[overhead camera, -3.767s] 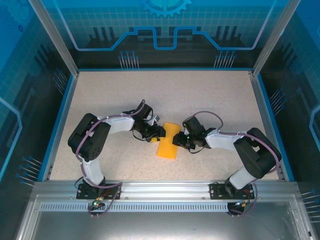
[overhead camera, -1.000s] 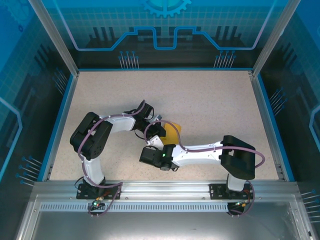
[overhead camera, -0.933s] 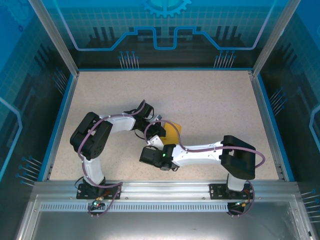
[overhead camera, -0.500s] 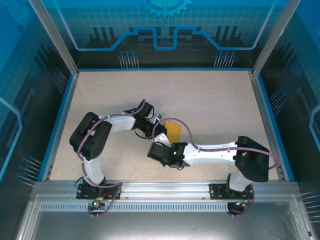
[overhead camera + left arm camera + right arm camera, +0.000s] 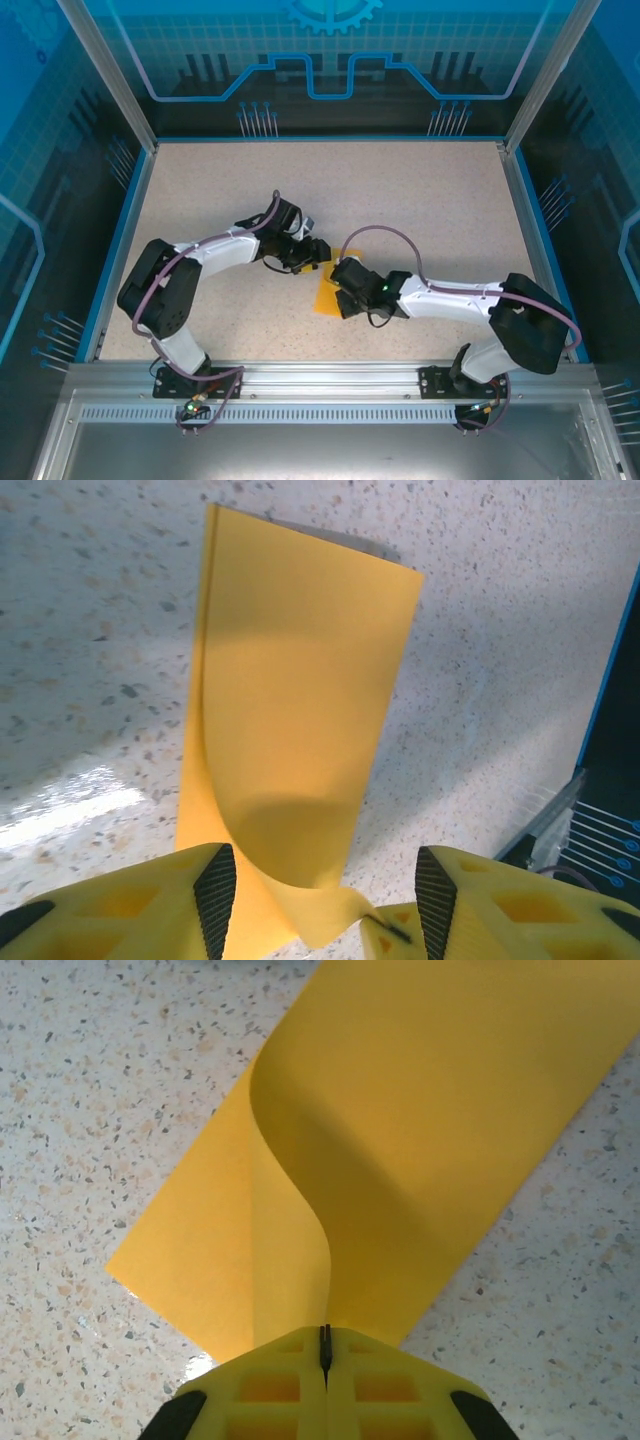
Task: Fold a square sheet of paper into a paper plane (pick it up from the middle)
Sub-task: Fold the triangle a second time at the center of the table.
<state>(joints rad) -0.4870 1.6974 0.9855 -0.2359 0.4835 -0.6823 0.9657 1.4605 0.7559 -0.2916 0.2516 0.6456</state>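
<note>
Hold the raised flap of the paper (image 5: 420,1110), a narrow strip lying in the middle of the desk (image 5: 420,200), with the right gripper (image 5: 324,1335) pinched tight on it. Draw across slowly, matching edges. Lower the left gripper (image 5: 325,900), spread wide astride the curled corner, to pin the bottom layer.

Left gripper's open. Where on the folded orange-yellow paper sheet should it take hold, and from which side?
Probably best to grip the curled near edge of the folded orange-yellow paper sheet, coming in low from the left gripper end. That edge stands up off the speckled table between its open fingers, while the rest lies flat. The right gripper is shut on the lifted layer.
</note>
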